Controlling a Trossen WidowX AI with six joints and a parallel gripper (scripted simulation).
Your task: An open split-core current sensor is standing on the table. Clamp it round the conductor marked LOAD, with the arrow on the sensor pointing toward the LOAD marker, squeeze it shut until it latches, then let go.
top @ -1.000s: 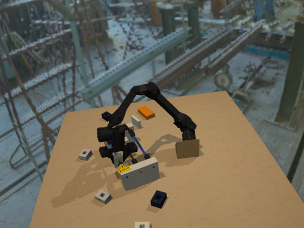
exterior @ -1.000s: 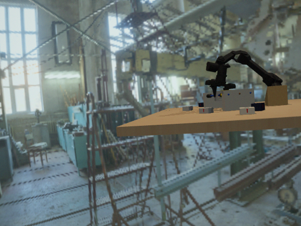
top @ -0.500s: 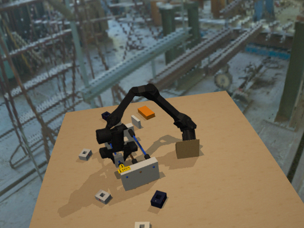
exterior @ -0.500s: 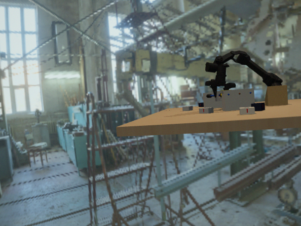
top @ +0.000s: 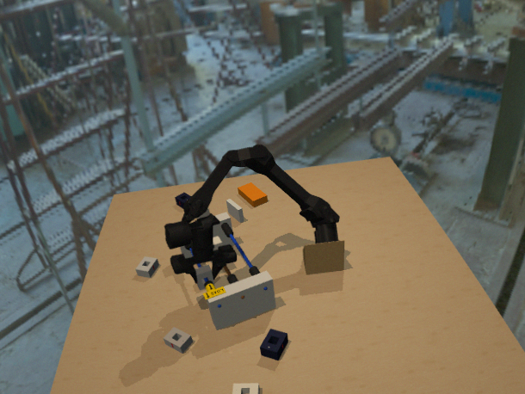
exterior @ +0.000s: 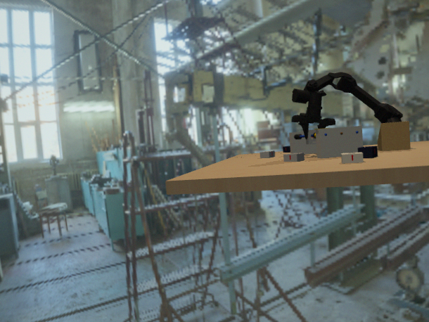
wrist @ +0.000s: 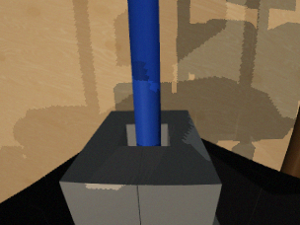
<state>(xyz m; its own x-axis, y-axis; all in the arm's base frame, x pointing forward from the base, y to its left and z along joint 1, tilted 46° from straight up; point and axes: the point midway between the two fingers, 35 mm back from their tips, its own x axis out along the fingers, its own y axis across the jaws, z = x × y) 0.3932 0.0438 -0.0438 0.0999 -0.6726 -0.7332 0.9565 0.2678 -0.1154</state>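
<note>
The grey split-core sensor (top: 205, 274) (wrist: 99, 206) surrounds the blue conductor (wrist: 145, 54) beside the yellow LOAD marker (top: 214, 292) (exterior: 314, 135). In the wrist view the conductor passes through its square window, and its two halves meet at a thin seam on the near face. My gripper (top: 203, 273) (wrist: 146, 148) is shut on the sensor, with a black finger on each side. Its arrow is not visible, and the latch cannot be made out.
The conductors run between a front grey panel (top: 243, 307) (exterior: 337, 145) and a rear panel (top: 224, 224). Another blue conductor (top: 242, 253) and a brown one lie to the right. Several small square blocks, an orange block (top: 252, 194) and a white upright plate (top: 235, 210) stand around.
</note>
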